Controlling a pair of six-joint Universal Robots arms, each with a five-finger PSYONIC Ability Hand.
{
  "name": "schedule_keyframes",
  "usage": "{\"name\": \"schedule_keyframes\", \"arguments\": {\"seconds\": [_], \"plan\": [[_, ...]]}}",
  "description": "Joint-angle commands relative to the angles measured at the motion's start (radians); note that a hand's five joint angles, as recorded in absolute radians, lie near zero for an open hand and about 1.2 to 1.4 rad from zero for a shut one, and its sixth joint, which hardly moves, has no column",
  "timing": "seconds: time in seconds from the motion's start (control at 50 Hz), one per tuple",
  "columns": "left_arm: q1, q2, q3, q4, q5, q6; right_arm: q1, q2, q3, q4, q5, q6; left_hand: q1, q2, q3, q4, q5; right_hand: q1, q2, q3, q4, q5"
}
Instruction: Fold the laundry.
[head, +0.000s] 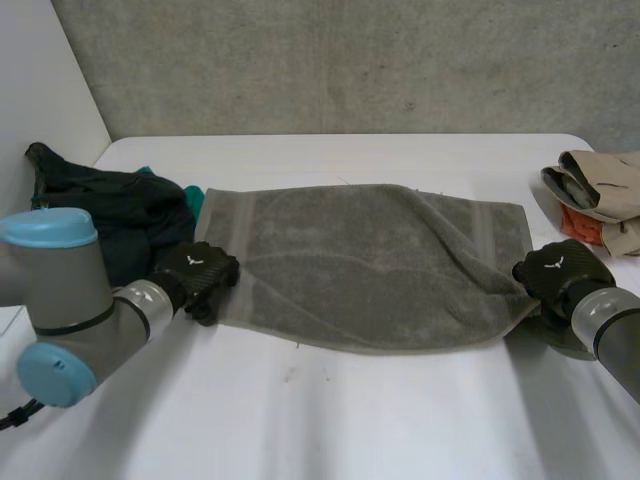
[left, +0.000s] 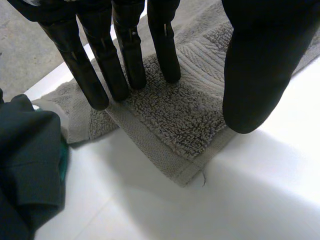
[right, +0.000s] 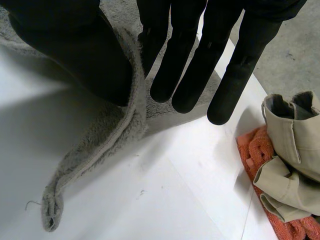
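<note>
Lying spread flat across the middle of the white table (head: 350, 420) is one grey towel (head: 380, 260), with two black hands on it, one at each short end. The left hand (head: 195, 272) rests at the towel's near left corner, its fingers (left: 127, 60) straight with tips on the pile and the thumb well apart, holding nothing, while the right hand (head: 555, 270) has the near right edge standing up, pinched between thumb and straight fingers. One dark heap of clothes (head: 120, 215) lies beside the towel's left end, and one beige garment (head: 600, 190) sits on one orange cloth (head: 580, 222) off the right end.
</note>
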Motion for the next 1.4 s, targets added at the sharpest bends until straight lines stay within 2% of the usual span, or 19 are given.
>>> {"name": "schedule_keyframes", "arguments": {"seconds": [0.02,0.18,0.24,0.26,0.32,0.34,0.4,0.48,0.62,0.74,1.4], "plan": [[-0.007,-0.073,0.077,-0.002,-0.008,0.002,0.0,0.004,0.003,0.0,0.0,-0.001,0.105,0.108,0.11,0.102,0.101,0.26,0.22,0.201,0.196,0.208],[-0.009,-0.119,0.141,-0.01,-0.009,0.004,0.0,0.013,0.006,-0.008,0.0,-0.006,0.143,0.146,0.148,0.14,0.139,0.26,0.22,0.201,0.196,0.208],[-0.009,-0.135,0.159,-0.011,-0.009,0.005,0.0,0.015,0.006,-0.008,0.0,-0.008,0.243,0.245,0.247,0.24,0.239,0.26,0.22,0.201,0.196,0.208],[-0.007,-0.141,0.169,-0.011,-0.008,0.004,0.0,0.015,0.006,-0.008,0.0,-0.008,0.36,0.362,0.364,0.356,0.356,0.26,0.22,0.201,0.196,0.208],[-0.009,-0.146,0.182,-0.011,-0.008,0.004,0.0,0.015,0.006,-0.008,0.0,-0.008,0.528,0.53,0.532,0.524,0.524,0.26,0.22,0.201,0.196,0.208],[-0.01,-0.146,0.19,-0.01,-0.009,0.004,0.0,0.015,0.006,-0.008,0.0,-0.008,0.656,0.658,0.66,0.653,0.652,0.26,0.22,0.201,0.196,0.208],[-0.013,-0.144,0.202,-0.008,-0.012,0.002,0.0,0.015,0.006,-0.008,0.0,-0.008,0.792,0.794,0.796,0.788,0.788,0.26,0.22,0.201,0.196,0.208],[-0.018,-0.143,0.213,-0.003,-0.008,0.002,0.0,0.015,0.008,-0.006,0.0,-0.008,0.772,0.774,0.776,0.769,0.768,0.26,0.22,0.201,0.196,0.208],[-0.029,-0.156,0.218,-0.003,-0.009,0.004,0.003,0.015,0.017,-0.008,0.0,-0.008,0.274,0.276,0.278,0.27,0.27,0.26,0.22,0.201,0.196,0.208],[-0.029,-0.159,0.216,-0.003,-0.011,0.004,0.005,0.018,0.019,-0.008,0.0,-0.011,0.167,0.17,0.172,0.164,0.163,0.26,0.22,0.201,0.196,0.208],[-0.036,-0.23,0.284,0.073,-0.003,0.005,0.011,0.036,0.022,-0.006,0.001,-0.011,0.229,0.231,0.233,0.225,0.225,0.26,0.22,0.201,0.196,0.208]]}}
